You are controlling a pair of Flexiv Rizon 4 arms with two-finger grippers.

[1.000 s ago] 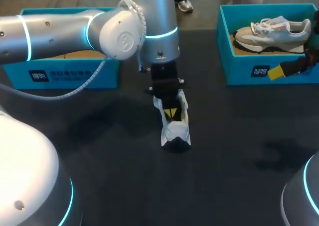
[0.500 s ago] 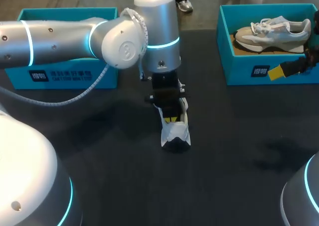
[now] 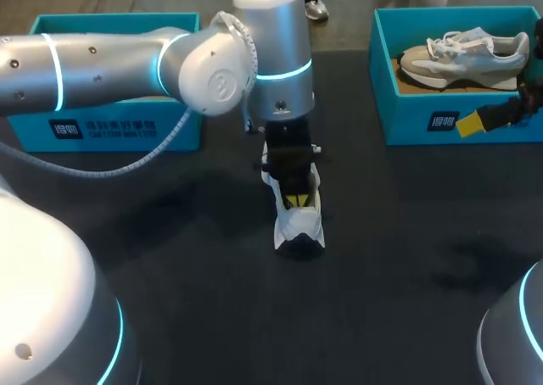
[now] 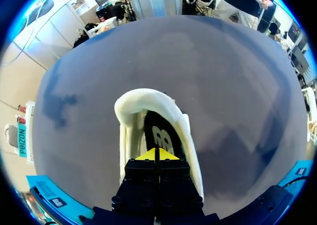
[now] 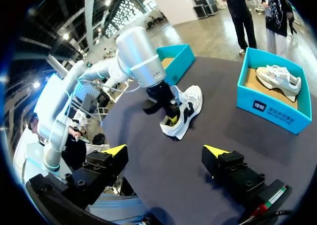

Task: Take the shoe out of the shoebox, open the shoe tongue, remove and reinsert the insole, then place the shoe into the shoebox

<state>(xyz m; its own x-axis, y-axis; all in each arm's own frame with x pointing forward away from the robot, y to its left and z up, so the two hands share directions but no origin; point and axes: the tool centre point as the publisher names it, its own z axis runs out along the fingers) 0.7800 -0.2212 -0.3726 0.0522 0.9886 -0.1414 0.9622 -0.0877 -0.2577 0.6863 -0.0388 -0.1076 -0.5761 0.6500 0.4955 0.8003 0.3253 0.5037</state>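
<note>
**White shoe and both sets of fingers.** The shoe (image 3: pixel 299 220) is rested near the middle of the dark surface (image 3: pixel 407 232). The left fingers (image 4: pixel 148 156) are lowered into its opening. They are pressed together tip to tip over the black insole (image 4: pixel 157 133), and it cannot be told whether the insole is pinched between them. The right fingers (image 5: pixel 115 150) are spread wide and held well apart from the shoe. In the head view one yellow tip is seen against the front wall of the right box (image 3: pixel 407 118). A second shoe (image 3: pixel 462 56) is laid in that box. The left box (image 3: pixel 34 143) is placed at the surface's far left.
</note>
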